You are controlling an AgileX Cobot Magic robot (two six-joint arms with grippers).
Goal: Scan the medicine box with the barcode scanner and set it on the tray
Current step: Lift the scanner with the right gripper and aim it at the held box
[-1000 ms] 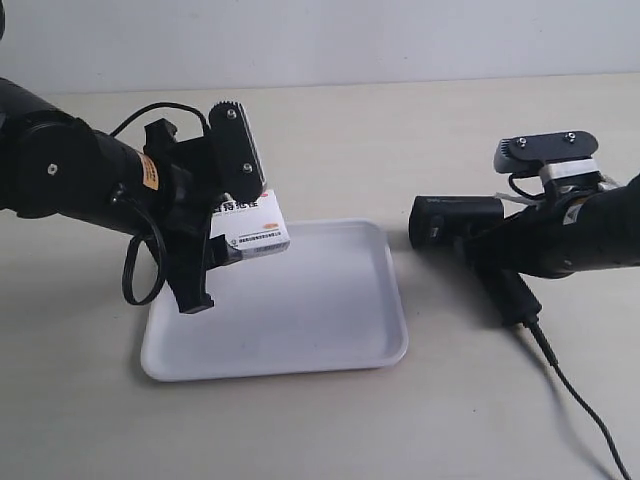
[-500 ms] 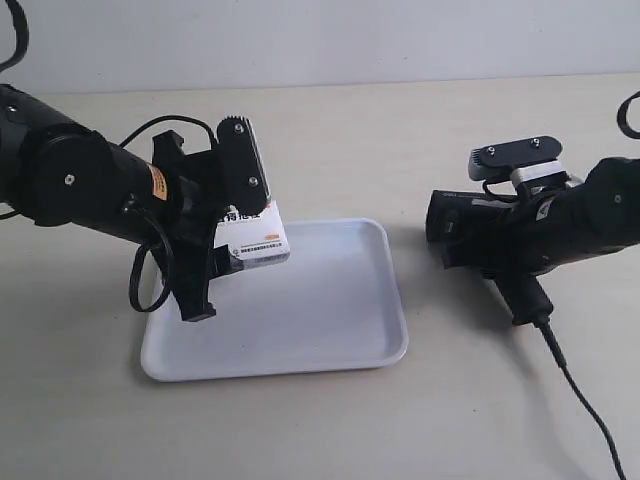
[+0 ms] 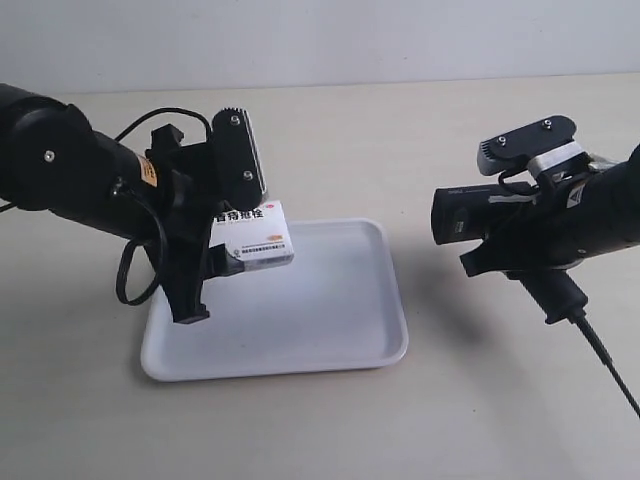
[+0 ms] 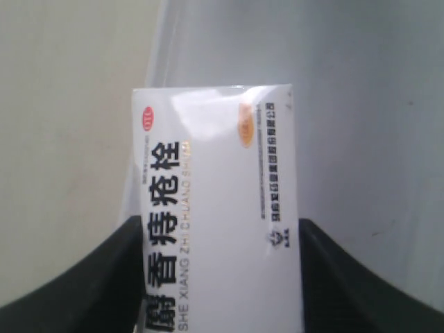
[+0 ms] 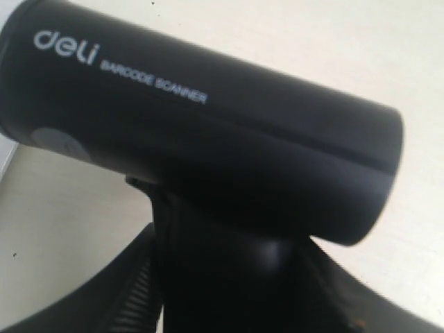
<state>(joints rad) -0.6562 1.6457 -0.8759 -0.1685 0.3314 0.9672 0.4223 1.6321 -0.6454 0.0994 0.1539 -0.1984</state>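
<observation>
The medicine box (image 3: pixel 252 238), a white carton with dark print, hangs above the left part of the white tray (image 3: pixel 330 320). My left gripper (image 3: pixel 215 250) is shut on it; in the left wrist view the box (image 4: pixel 218 208) sits between both black fingers (image 4: pixel 90 284), with the tray (image 4: pixel 368 104) beneath. The black barcode scanner (image 3: pixel 475 212) is held off the table to the right of the tray, its head pointing toward the box. My right gripper (image 3: pixel 520 255) is shut on its handle. In the right wrist view the scanner (image 5: pixel 208 132) fills the frame, with my right gripper (image 5: pixel 229 277) around the handle.
The scanner's black cable (image 3: pixel 605 365) trails over the beige table (image 3: pixel 400 140) toward the lower right corner. A black cable loop (image 3: pixel 128 280) hangs under the arm at the exterior view's left. A pale wall (image 3: pixel 320 40) runs behind the table.
The arm with the scanner has lifted and tilted, the scanner head rising slightly and staying aimed at the box. The box has stayed at about the same place over the tray.
</observation>
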